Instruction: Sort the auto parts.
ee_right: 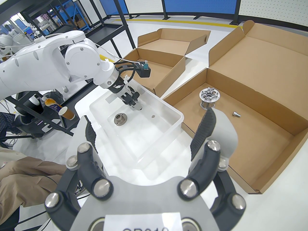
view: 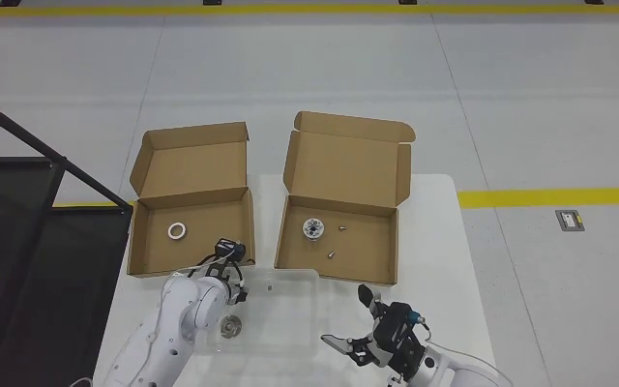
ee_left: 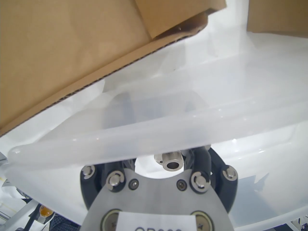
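Left box (view: 208,237), right box (view: 363,242) — bin (view: 280,310) before the 2

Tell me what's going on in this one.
The left gripper is down inside the clear plastic bin, jaws shut on a small metal sleeve. A flanged hub lies on the bin floor. The right gripper hangs open above the table beside the bin. One cardboard box holds a ring, the other box a round machined part and two small bolts.

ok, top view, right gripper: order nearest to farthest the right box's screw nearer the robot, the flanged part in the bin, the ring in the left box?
From the right gripper:
1. Screw, right box, at its robot-side edge.
2. Flanged part, clear bin, across the table.
3. Ring, left box, left of the middle.
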